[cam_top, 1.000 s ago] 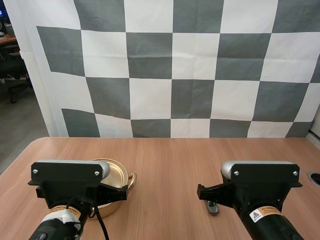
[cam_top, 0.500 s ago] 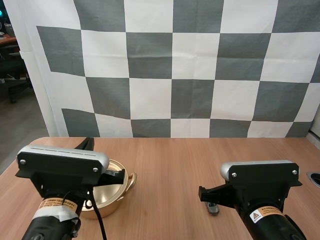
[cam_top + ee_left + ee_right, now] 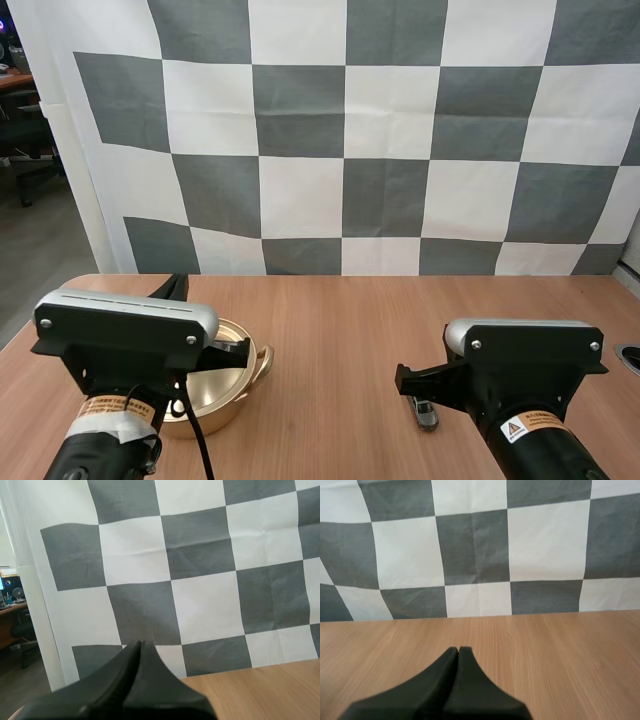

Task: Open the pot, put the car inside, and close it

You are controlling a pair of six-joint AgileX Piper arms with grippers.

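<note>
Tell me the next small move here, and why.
Probably tilt the left hand down toward the pot, opening the hand on the way. It is shut on nothing and aimed forward rather than down, while the pot sits beneath that arm. The right hand is shut on nothing too.

left gripper [image 3: 140, 644]: lifted, tipped upward | pot [image 3: 215, 388]: more closed lid in view

wide bare table [image 3: 400, 310] beyond the pot [image 3: 228, 392]

Light-brown wooden counter [image 3: 340, 325] spans the scene; 1 round, grey-rimmed fitting [image 3: 632, 357] sits at its right edge.
</note>
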